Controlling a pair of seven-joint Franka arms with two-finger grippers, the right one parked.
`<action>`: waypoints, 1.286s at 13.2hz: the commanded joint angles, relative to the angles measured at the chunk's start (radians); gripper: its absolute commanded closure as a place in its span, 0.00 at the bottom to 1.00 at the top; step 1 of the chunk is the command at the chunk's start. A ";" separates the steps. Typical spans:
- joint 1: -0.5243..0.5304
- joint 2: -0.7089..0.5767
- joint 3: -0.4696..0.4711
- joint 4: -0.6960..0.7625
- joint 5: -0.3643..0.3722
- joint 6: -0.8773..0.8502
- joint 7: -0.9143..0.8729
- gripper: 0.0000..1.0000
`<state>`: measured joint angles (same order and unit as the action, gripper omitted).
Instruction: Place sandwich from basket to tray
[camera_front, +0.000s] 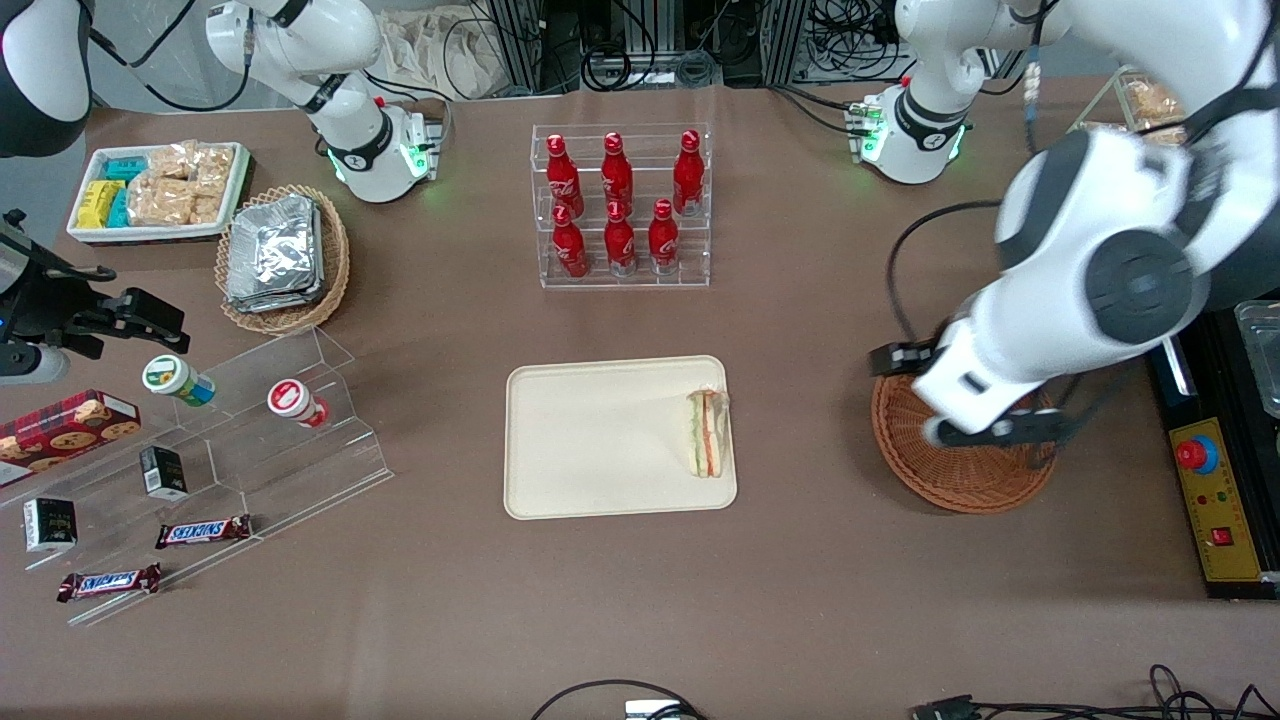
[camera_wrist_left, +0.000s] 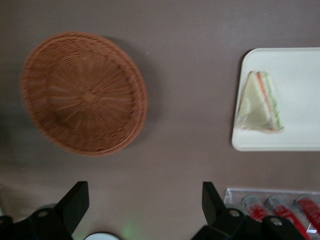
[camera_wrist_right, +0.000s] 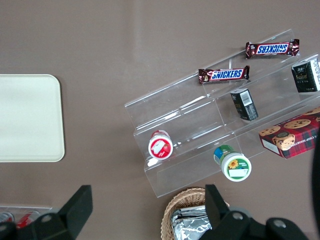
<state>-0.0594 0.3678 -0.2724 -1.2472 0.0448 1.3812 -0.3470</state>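
The jaws stand spread wide with nothing between them; the gripper (camera_wrist_left: 145, 212) hangs high above the table near the basket (camera_front: 962, 472), which the wrist view shows bare inside. In the front view the gripper itself is mostly hidden by the arm, so its exact height over the basket is hard to judge.

The sandwich (camera_front: 706, 432) stands on edge in its clear wrap on the tray (camera_front: 590, 440), close against the rim at the working arm's end, wholly within the edge. The placing step looks done and the basket is well apart from the tray. What seems left is only to carry the arm clear without brushing the basket rim.

Farther from the front camera than the tray stands a clear rack of red Coca-Cola bottles (camera_front: 620, 205). Toward the parked arm's end, a clear stepped stand holds two Snickers bars (camera_front: 203, 531), whose name reads plainly, with a red plaid cookie box (camera_front: 66, 427) beside it; the small dark cartons' print cannot be read.
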 joint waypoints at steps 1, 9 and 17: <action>0.071 -0.096 -0.002 -0.058 -0.003 -0.056 0.127 0.00; 0.145 -0.323 -0.001 -0.414 0.018 0.105 0.207 0.00; 0.147 -0.356 0.002 -0.449 0.029 0.156 0.232 0.00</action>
<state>0.0811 0.0417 -0.2665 -1.6734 0.0644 1.5193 -0.1312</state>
